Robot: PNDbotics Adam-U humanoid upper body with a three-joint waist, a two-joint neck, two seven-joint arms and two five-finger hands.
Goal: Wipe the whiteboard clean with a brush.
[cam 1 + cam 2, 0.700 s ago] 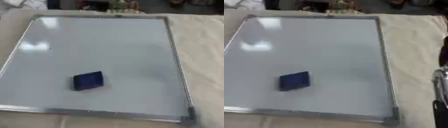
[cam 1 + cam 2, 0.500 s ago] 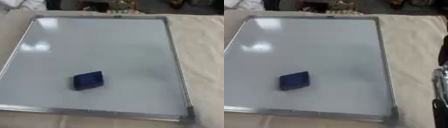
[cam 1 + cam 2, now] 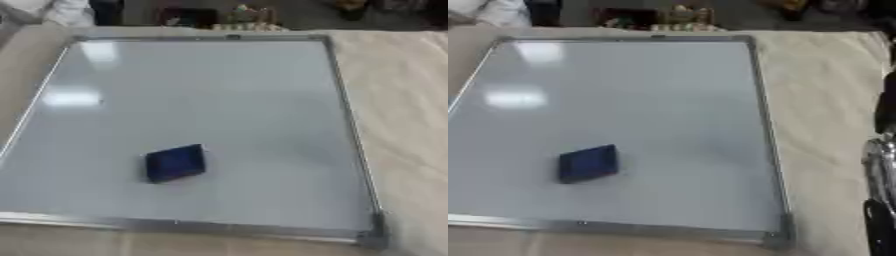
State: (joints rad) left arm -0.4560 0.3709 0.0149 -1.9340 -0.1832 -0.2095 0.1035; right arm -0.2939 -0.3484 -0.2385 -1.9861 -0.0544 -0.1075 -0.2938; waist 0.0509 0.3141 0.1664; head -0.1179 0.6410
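A large whiteboard (image 3: 210, 95) with a metal frame lies flat on a beige cloth and looks free of marks. On its lower left part rests a dark blue brush (image 3: 175, 162), a small block, with nothing touching it. Black and silver parts of my right arm and hand (image 3: 879, 170) show only at the right edge of the right eye view, beside the board's right frame and well away from the brush. My left hand shows in neither view.
The beige cloth (image 3: 402, 100) covers the table to the right of and below the board. Dark clutter and small objects (image 3: 249, 15) stand beyond the board's far edge. A white thing (image 3: 66, 11) lies at the far left corner.
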